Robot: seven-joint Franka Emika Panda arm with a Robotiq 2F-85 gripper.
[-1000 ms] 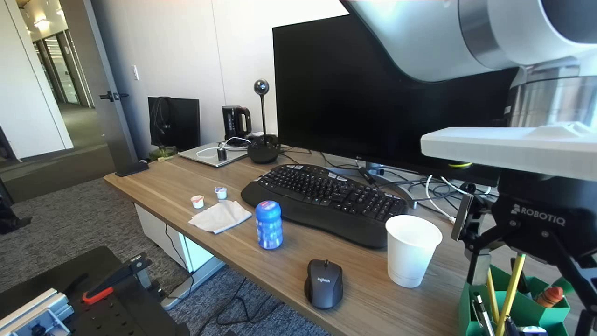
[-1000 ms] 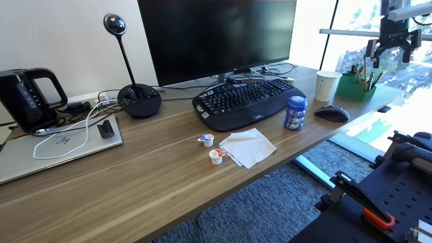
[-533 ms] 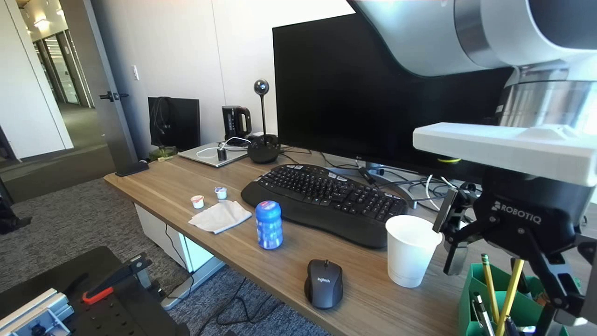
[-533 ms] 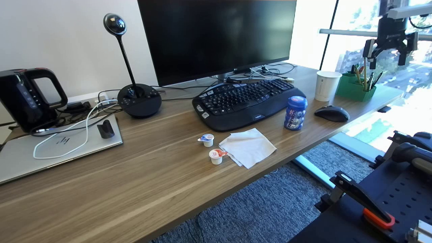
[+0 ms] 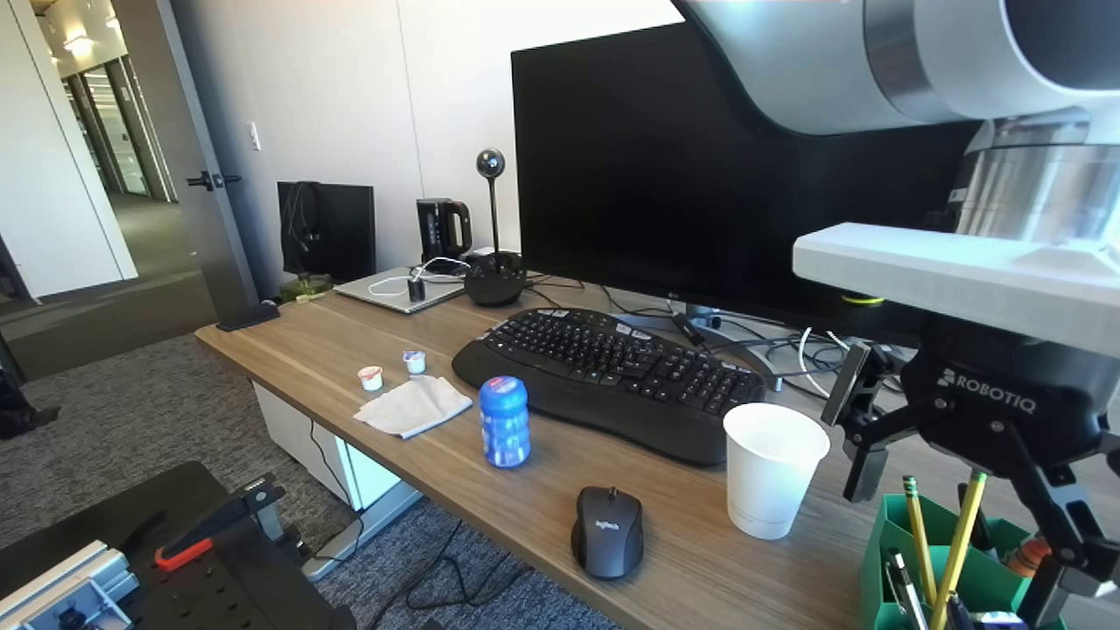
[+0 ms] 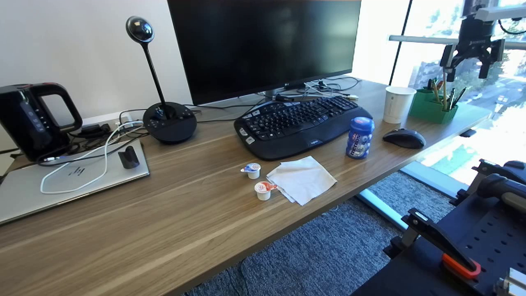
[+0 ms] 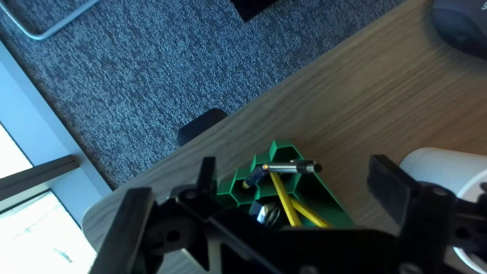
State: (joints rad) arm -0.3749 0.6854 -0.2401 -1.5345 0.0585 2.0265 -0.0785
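My gripper (image 5: 954, 538) hangs above a green pen organizer (image 5: 878, 560) near the desk's end, its jaws wide apart with nothing between them. In the wrist view the organizer shows hexagonal cells below the gripper (image 7: 293, 167). Two yellow pencils (image 7: 283, 198), a silver-and-black pen (image 7: 285, 167) and a dark blue pen (image 7: 255, 176) lean in it. A white paper cup (image 5: 770, 472) stands upright beside the organizer; in the wrist view the cup (image 7: 430, 167) lies just beyond the right-hand finger. The gripper's palm hides part of the organizer there.
A black mouse (image 5: 608, 534), a blue gum bottle (image 6: 360, 137), a keyboard (image 6: 304, 123), a white cloth (image 6: 302, 181) and two creamer cups (image 6: 263, 191) lie along the desk. Behind them rise a large monitor (image 6: 267, 45) and a webcam stand (image 6: 156, 78). The desk's edge runs close by the organizer.
Over the last second my gripper has drifted leftward and slightly up in an exterior view, staying above the organizer. Its jaws have stayed apart, and the objects on the desk have not moved.
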